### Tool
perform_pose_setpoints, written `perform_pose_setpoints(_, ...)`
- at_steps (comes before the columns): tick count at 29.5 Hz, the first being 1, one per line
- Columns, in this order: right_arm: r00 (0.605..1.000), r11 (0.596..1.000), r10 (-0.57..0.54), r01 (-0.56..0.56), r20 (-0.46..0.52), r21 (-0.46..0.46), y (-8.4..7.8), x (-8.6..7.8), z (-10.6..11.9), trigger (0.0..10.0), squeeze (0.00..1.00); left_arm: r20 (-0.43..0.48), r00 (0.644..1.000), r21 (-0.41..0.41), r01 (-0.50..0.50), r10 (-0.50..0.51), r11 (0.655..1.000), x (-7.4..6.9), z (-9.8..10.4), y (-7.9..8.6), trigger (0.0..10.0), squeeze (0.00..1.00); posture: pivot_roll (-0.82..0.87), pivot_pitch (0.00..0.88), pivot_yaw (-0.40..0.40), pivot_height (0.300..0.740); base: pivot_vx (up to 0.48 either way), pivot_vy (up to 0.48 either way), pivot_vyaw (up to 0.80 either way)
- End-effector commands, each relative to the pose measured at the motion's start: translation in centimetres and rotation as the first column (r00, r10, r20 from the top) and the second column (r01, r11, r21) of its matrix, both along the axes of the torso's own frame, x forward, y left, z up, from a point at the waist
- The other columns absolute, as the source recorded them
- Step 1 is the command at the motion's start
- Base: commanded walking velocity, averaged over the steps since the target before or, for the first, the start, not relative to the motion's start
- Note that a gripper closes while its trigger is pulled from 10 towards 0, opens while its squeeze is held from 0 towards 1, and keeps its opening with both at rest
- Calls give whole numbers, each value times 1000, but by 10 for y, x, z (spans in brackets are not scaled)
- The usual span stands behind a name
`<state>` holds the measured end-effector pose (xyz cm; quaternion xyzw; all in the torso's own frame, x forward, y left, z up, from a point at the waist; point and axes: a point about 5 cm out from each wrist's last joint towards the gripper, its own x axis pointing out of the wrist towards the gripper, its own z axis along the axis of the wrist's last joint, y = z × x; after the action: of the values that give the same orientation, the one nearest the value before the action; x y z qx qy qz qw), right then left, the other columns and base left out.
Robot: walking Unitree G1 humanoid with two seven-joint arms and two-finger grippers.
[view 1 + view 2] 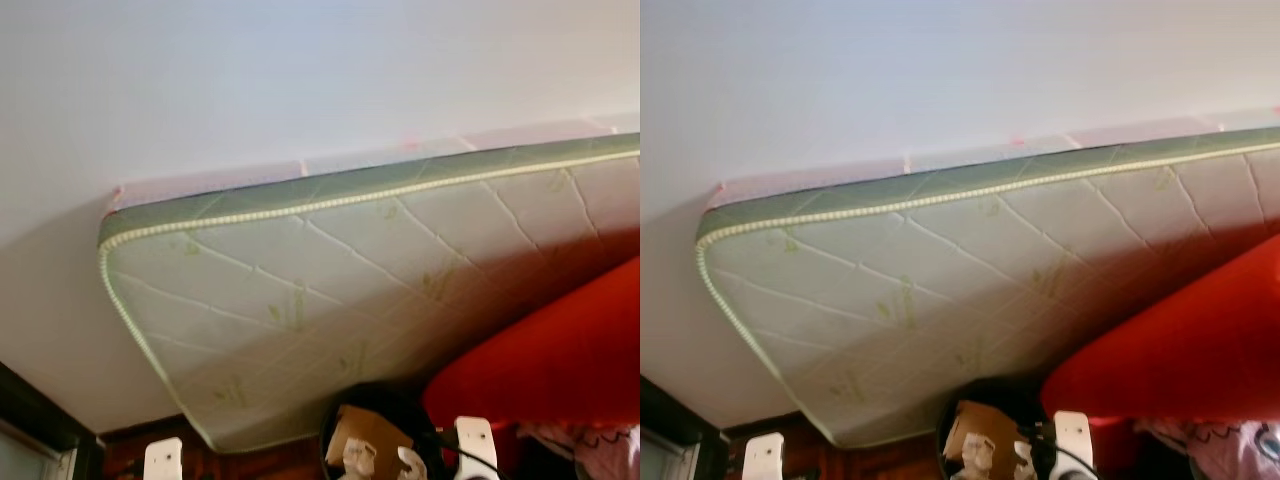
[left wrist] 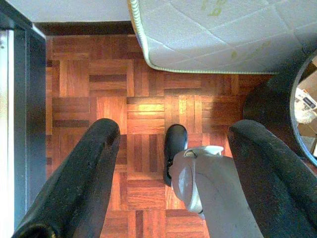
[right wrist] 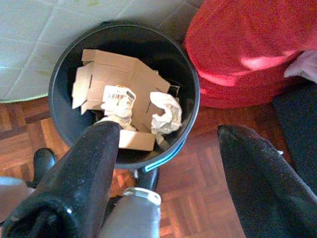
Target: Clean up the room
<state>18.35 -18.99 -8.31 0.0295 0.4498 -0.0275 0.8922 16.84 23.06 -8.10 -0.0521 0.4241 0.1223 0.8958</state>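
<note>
Black bin (image 3: 64, 74) sits upper left of the right wrist frame, holding flattened cardboard (image 3: 116, 79) and crumpled paper (image 3: 166, 111). Light, crushable stuff, best pinched by an edge. Right gripper (image 3: 166, 168) spread wide, empty; left gripper (image 2: 171, 163) too.

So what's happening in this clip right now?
Nothing is being handled at the moment. The robot stands on the parquet floor facing a mattress propped against the wall. The right pincer hangs open and empty above a black bin holding flattened cardboard and crumpled paper, beside a red cushion. The left pincer is open too, idle over bare floor.
</note>
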Motion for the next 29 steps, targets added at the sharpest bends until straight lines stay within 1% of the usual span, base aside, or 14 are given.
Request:
perform_pose_setpoints(1, 1000, 1000, -4, 4, -10, -4, -3, -2, -1, 10000, 0, -10, 1000, -2, 14, -14, 1000, -1, -1, -2, 10000, 0, 89, 0, -23, 740, 0, 0, 0)
perform_pose_setpoints(13, 1000, 1000, -2, 2, -11, -6, -5, -1, 0, 10000, 0, -3, 1000, -6, 8, -8, 1000, 0, -1, -2, 10000, 0, 90, 0, -26, 740, 0, 0, 0)
perform_pose_setpoints(29, 1000, 1000, -9, 9, -7, -2, -6, 2, 2, 10000, 0, 8, 1000, -4, 1, -1, 1000, 3, 1, -1, 10000, 0, 103, 14, -29, 740, -254, 0, 0)
